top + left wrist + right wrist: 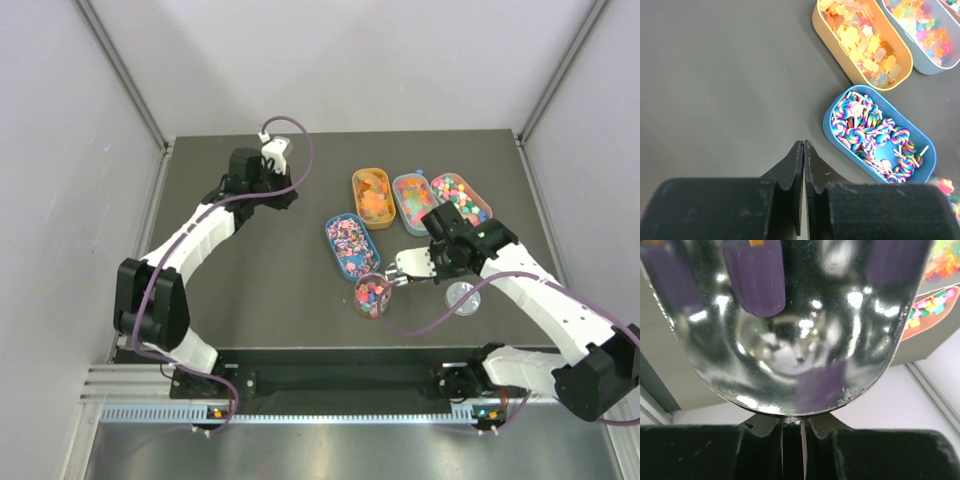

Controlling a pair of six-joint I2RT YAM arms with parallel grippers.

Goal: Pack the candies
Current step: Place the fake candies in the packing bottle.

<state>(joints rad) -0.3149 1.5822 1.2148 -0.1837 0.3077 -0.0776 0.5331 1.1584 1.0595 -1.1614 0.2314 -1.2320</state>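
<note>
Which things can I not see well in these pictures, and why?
1. Right wrist view: the metal scoop fills the frame, hiding the round cup.
2. Left wrist view: that cup is cut off at the right edge.
3. Top view: the candies are too small to count.

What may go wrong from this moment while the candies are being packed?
1. The shiny metal scoop is held right beside the small clear round cup, which already looks full of mixed candies. More candies may spill onto the dark table.
2. The clear round lid lies close beside the right arm. A sweep of that arm might knock it away.
</note>
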